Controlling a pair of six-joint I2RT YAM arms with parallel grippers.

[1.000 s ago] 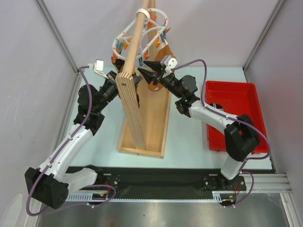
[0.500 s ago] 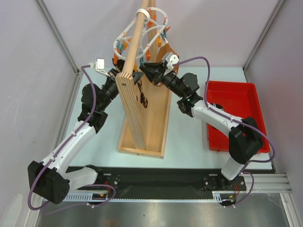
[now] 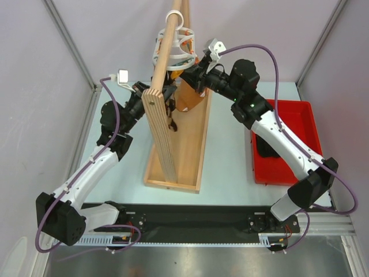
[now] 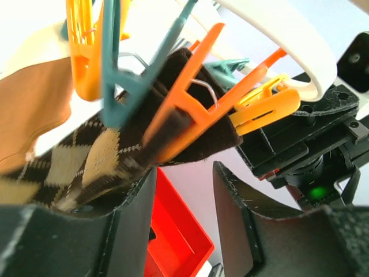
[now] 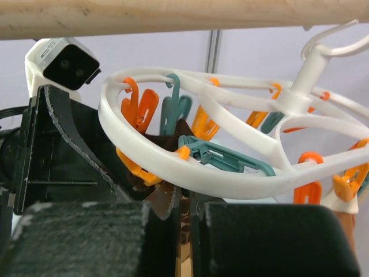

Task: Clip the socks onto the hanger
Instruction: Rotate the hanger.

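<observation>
Since a second ago my right arm has lifted and reached further back. It has brought my right gripper (image 5: 184, 209) close against the hanger (image 5: 190, 168) and pinched it down from half-spread. My left gripper (image 4: 183, 178) has let its jaws out over the same second. The hanger has swung round on the pole (image 5: 173, 17) into a tighter outline from above.

The argyle sock (image 4: 86, 167) hangs right in front of my left gripper, its dark cuff bitten by an orange peg (image 4: 184, 107) just beyond my fingertips. The patterned part lies against the tip of one finger, the left one in my wrist view. The other finger stands clear with only open gap between them, so this gripper is spread and holds nothing. A teal peg (image 4: 114, 92) dangles beside the orange one, over the same cuff; whether it grips I cannot tell. The tan sock (image 4: 31, 115) hangs further to that side, beyond the argyle one.

My right gripper's jaws are pressed together to a thin slit. A sliver of brown shows in it, and I cannot tell whether it is caught or only behind. The hanger's white ring passes just past these fingertips, with pegs dangling round it.

Well away from both grippers, down on the bench (image 3: 230, 167), a dark sock (image 3: 266, 149) lies in the red tray (image 3: 294, 124), partly under my right forearm. The wooden stand (image 3: 184, 150) sits between my two arms.
</observation>
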